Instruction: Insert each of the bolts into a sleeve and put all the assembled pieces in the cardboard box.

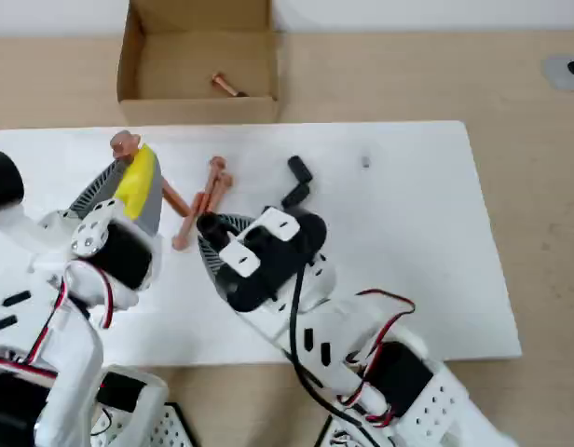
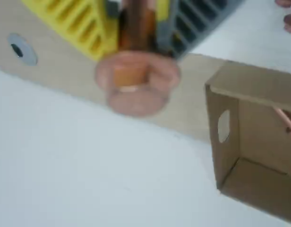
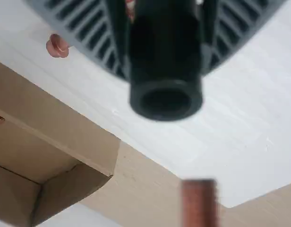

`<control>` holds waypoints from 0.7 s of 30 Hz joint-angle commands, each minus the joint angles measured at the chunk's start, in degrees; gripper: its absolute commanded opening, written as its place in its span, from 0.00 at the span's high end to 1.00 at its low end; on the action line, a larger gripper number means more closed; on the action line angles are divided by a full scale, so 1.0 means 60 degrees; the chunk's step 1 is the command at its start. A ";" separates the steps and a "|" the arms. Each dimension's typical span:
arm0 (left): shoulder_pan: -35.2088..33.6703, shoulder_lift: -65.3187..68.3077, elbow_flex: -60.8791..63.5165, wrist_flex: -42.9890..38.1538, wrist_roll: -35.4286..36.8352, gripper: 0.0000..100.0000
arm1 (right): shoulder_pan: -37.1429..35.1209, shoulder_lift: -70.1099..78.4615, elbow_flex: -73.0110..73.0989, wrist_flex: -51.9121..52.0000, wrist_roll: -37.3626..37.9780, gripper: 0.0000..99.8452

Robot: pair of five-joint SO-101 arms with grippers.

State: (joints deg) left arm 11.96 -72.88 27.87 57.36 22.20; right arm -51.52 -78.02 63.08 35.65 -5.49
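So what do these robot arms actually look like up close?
The left arm and right arm are white plastic with black motors and red and black cables. The left gripper has one yellow ribbed finger, one grey; the right gripper has dark grey ones.

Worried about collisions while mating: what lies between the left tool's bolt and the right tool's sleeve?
Loose copper bolts lie on the white board there, per the high view.

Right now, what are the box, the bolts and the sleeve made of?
The box: brown cardboard, matte, with folded flaps. The bolts: probably copper-coloured metal, though they could be plastic; smooth, pinkish sheen. The sleeve: black, dull, likely plastic or rubber.
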 commanded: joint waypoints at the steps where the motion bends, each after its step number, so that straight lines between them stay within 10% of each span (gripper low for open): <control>1: 0.0249 0.0110 0.0190 -0.0322 0.0029 0.99 | 0.0125 -0.0256 -0.0037 -0.0234 0.0029 0.99; 21: 0.1348 0.0051 0.0674 -0.0322 -0.0850 1.00 | 0.0110 -0.0227 -0.0022 -0.0161 0.0000 0.99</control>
State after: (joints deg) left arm 17.93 -72.70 32.35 55.87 17.45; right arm -51.60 -78.02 63.25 35.65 -5.49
